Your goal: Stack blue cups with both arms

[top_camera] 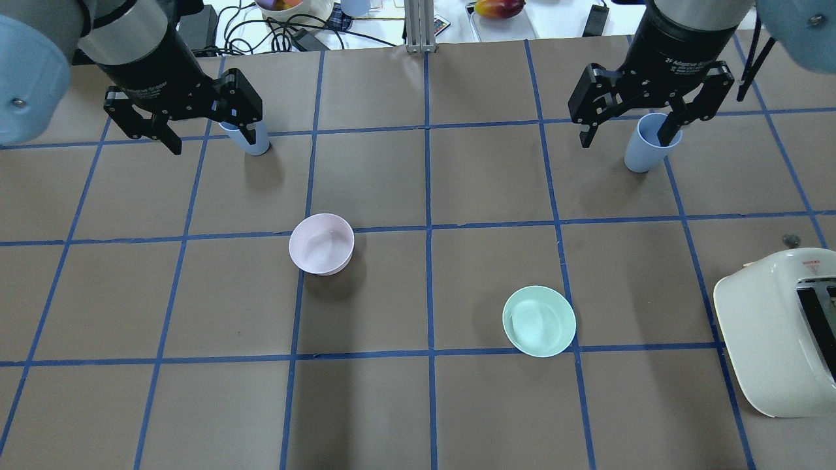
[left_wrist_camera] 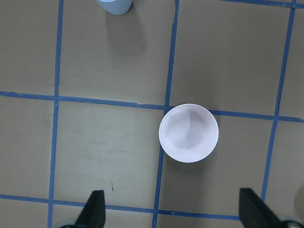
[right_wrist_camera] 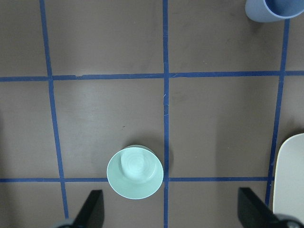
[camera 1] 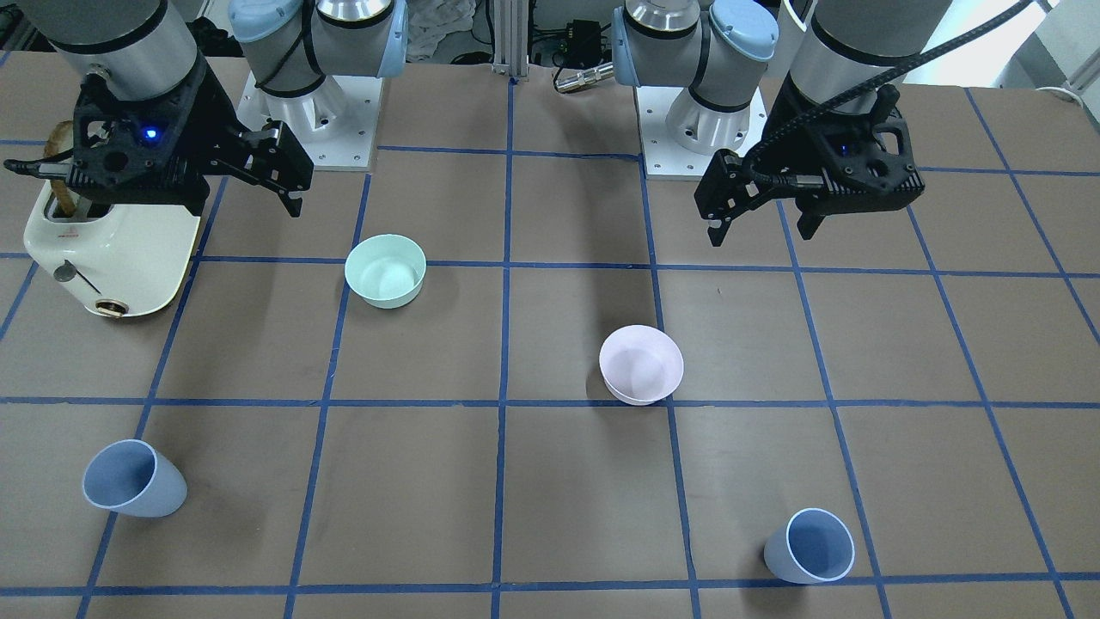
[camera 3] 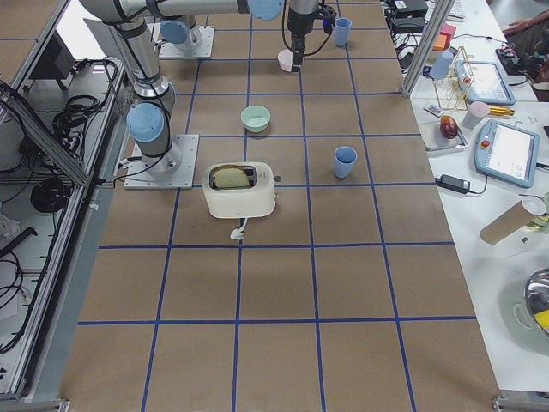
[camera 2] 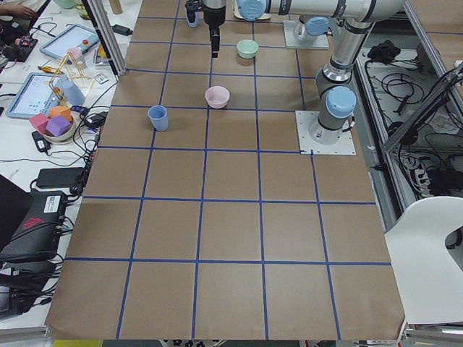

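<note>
White lettering on the right pincer (top_camera: pixel 626 139) reads "Adaptive Gripper"; the toaster (top_camera: pixel 761 339) bears a red warning triangle.

- Robotics laboratory, arranged as a test cell rather than a home or kitchen.
- Two jointed robot arms (camera 3: pixel 141 120), bolted through white base plates (camera 3: pixel 163 163) onto the table (camera 2: pixel 217 231).
- Brown paper over the whole work surface, marked into squares with blue tape lines (camera 2: pixel 199 202).
- Aluminium profile post (top_camera: pixel 418 29) at the far edge, part of a rig frame.
- Loose cable bundles (camera 3: pixel 43 193) along the floor beside the frame.
- Side benches with tablets (camera 3: pixel 506 154) and coloured toy blocks (camera 2: pixel 52 123).
- White chair (camera 2: pixel 434 246) drawn up at the table's side.
</note>
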Robot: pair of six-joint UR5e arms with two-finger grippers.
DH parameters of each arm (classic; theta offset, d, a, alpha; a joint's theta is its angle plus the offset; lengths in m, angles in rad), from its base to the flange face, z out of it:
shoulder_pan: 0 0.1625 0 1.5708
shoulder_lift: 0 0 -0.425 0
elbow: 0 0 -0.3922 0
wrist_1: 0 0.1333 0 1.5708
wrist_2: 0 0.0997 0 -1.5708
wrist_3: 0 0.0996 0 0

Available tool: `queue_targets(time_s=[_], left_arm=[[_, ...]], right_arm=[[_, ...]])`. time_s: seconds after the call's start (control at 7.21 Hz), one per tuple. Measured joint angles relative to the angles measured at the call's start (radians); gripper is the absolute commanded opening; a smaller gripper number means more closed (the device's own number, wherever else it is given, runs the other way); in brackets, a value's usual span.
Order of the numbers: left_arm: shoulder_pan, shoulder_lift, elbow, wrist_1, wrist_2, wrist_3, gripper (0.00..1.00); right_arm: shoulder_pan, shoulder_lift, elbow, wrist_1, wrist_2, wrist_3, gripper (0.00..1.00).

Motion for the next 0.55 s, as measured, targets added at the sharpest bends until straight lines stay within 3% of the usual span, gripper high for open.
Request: queue_targets(time_s=[0.55], left_arm=[[0.0,0.002,-0.001,0.0,0.0,0.0,1.0]], right_arm=[[0.003,-0.001,0.004,0.0,-0.002,0.005,1.0]])
